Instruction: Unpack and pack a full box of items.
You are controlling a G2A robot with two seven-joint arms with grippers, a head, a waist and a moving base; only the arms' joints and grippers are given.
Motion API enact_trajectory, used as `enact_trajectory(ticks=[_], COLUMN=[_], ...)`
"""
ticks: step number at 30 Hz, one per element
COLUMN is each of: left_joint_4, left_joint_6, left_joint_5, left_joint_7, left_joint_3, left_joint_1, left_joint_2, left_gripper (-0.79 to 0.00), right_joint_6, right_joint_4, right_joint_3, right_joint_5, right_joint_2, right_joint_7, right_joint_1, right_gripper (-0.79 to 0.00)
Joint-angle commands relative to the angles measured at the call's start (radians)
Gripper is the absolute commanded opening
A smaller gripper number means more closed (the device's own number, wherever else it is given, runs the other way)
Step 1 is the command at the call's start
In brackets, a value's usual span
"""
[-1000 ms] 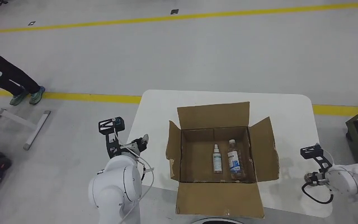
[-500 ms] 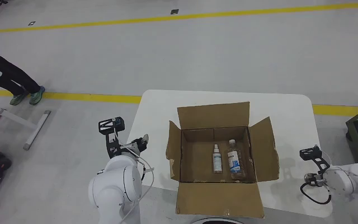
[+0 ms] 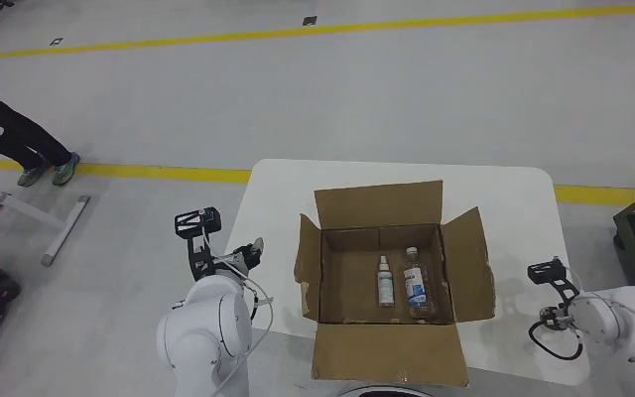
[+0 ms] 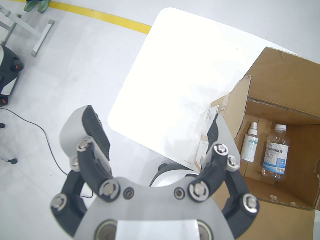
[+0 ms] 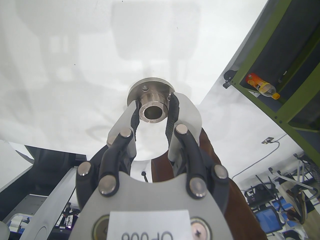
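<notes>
Printed labels on spray bottle (image 4: 250, 142), clear bottle (image 4: 275, 154); wording unclear.

Right gripper (image 5: 154, 107), closed on a metal bushing (image 5: 150, 86), displaced slightly toward 9 o'clock along the table's (image 3: 516, 198) 4 o'clock edge, now nearer the cardboard box (image 3: 466, 263).

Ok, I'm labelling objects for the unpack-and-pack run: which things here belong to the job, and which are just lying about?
Job: cardboard box, spray bottle and clear bottle inside it, metal flanged sleeve in the right gripper.
Lying about: orange drink bottle on the green rack, floor cable.
</notes>
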Motion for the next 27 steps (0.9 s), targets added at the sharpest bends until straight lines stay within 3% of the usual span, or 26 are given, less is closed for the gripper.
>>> enact_trajectory(ticks=[1, 8, 10, 20, 27], left_joint_4=[0.0, 0.0, 0.0, 0.0, 0.0], left_joint_6=[0.0, 0.0, 0.0, 0.0, 0.0], left_joint_5=[0.0, 0.0, 0.0, 0.0, 0.0], left_joint_7=[0.0, 0.0, 0.0, 0.0, 0.0], left_joint_3=[0.0, 0.0, 0.0, 0.0, 0.0], left_joint_1=[0.0, 0.0, 0.0, 0.0, 0.0], left_joint_2=[0.0, 0.0, 0.0, 0.0, 0.0], left_gripper=[0.0, 0.0, 0.0, 0.0, 0.0], right_joint_6=[0.002, 0.007, 0.01, 0.022, 0.058], right_joint_4=[0.006, 0.023, 0.025, -0.128, -0.386], right_joint_3=[-0.006, -0.019, -0.02, 0.091, 0.329], right_joint_5=[-0.001, -0.003, -0.003, 0.105, 0.429], right_joint_2=[0.0, 0.001, 0.001, 0.01, 0.011], right_joint_7=[0.0, 0.001, 0.001, 0.007, -0.04], right_joint_1=[0.005, 0.02, 0.023, -0.023, -0.118], right_gripper=[-0.526, -0.65, -0.785, -0.785, -0.785])
